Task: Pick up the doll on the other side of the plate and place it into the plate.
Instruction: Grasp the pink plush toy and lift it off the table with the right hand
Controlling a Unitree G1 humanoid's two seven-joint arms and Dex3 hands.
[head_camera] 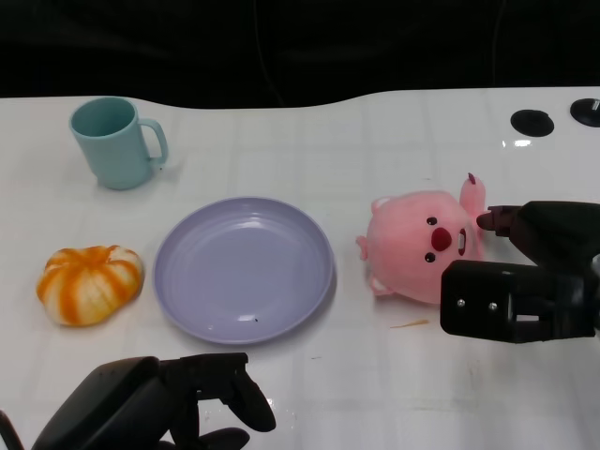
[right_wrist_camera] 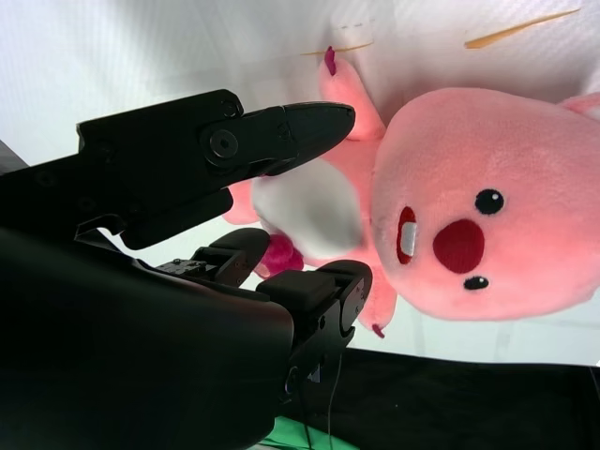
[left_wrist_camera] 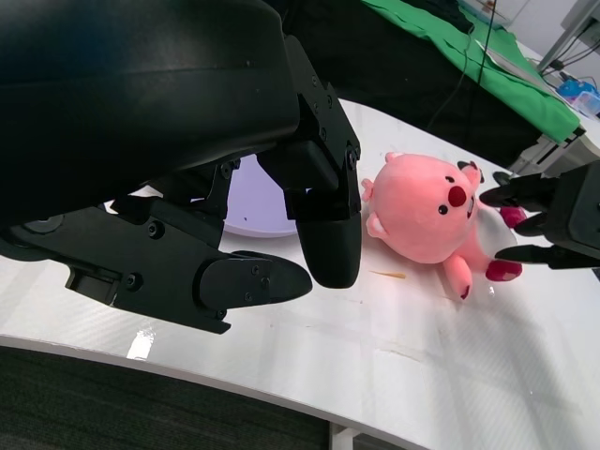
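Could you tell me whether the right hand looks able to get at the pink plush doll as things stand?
Probably yes. The right hand sits right beside the pink plush doll, its fingers spread open, and nothing lies between them.

No readable text, labels, brands, numbers or signs appear in any view.

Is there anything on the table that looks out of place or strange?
Only small things. The doll lies tipped over on the table, beside the plate, not in it. A thin yellowish sliver lies loose on the table near the doll; I cannot tell what it is. The cup stands upright, and nothing is spilled.
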